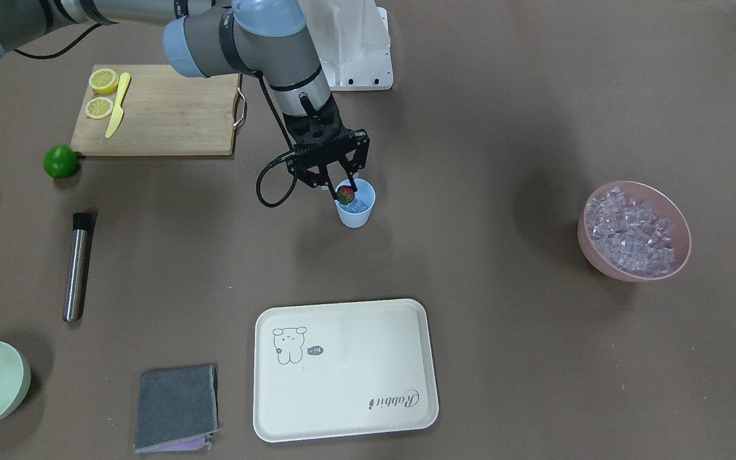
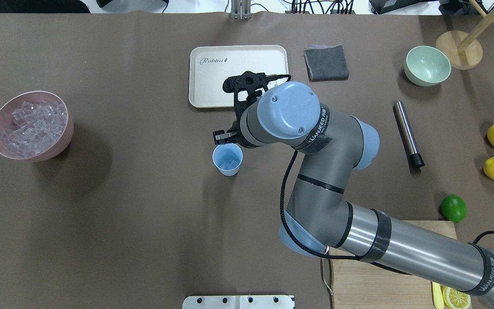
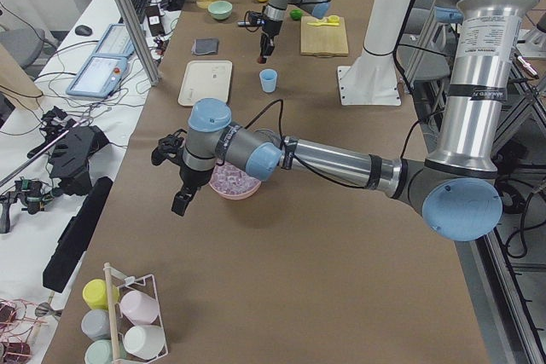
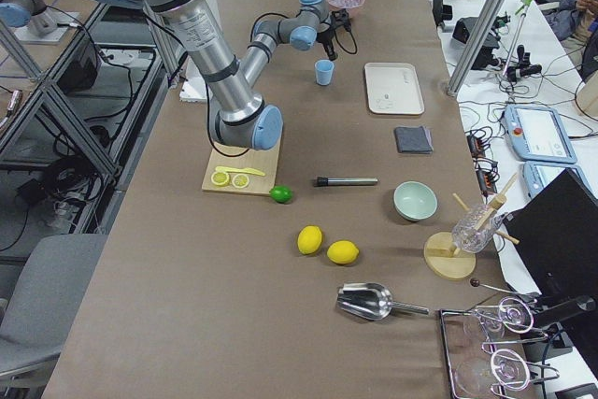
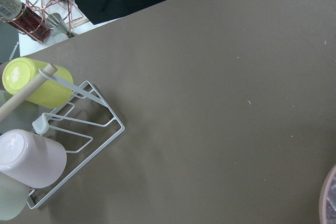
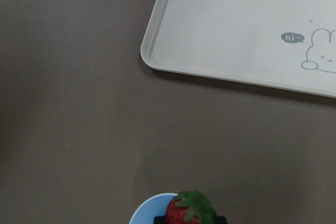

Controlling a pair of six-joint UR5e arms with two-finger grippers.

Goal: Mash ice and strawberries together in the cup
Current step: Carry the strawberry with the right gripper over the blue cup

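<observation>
Right gripper (image 1: 344,190) clamps a red strawberry (image 1: 345,195) at the rim of the pale blue cup (image 1: 358,217), mid-table, ice cubes (image 1: 359,206) inside. Left gripper (image 3: 181,205) hangs near the pink bowl (image 3: 237,185), empty, open or closed unclear.

"Rabbit" and, in a speech bubble (image 6: 292,38), "hi" are printed on the cream tray (image 6: 226,30); "WANJEED" is read on the right arm's (image 2: 341,180) black strap (image 2: 315,128).

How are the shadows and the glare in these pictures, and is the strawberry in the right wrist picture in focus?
Front-facing view: soft shadows without hard edges lie near the cup; the ice glints. Overhead view: a wide soft shadow lies beside the pink bowl. Right wrist view: the strawberry is cut by the bottom edge, yet fairly sharp.
</observation>
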